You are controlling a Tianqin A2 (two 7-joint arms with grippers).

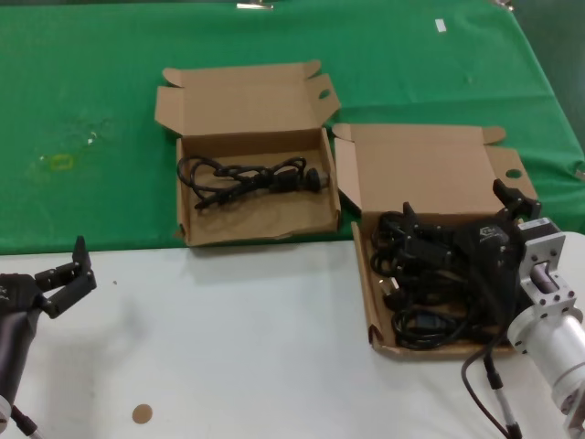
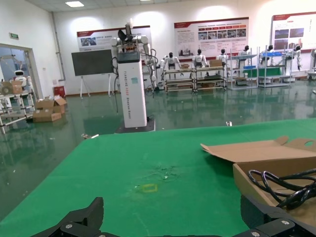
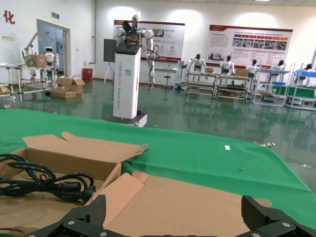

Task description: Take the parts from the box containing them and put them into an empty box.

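Note:
The box containing the parts (image 1: 373,302) lies at the right, lid folded back, with a round hole in the lid's flap. A tangle of black cables (image 1: 420,283) fills it. My right gripper (image 1: 462,212) hovers open over those cables, nothing between its fingers; its wrist view faces that box's lid (image 3: 197,202). The other box (image 1: 187,206), with an oval hole in its lid flap, sits to the left and holds one black cable (image 1: 251,176), also seen as cable (image 3: 47,183) and cable (image 2: 286,185). My left gripper (image 1: 71,279) waits open at the near left.
The right box straddles the border between the green cloth (image 1: 91,110) and the white table surface (image 1: 228,347). A small brown disc (image 1: 141,413) lies on the white surface near me. A yellowish mark (image 1: 60,163) shows on the cloth at far left.

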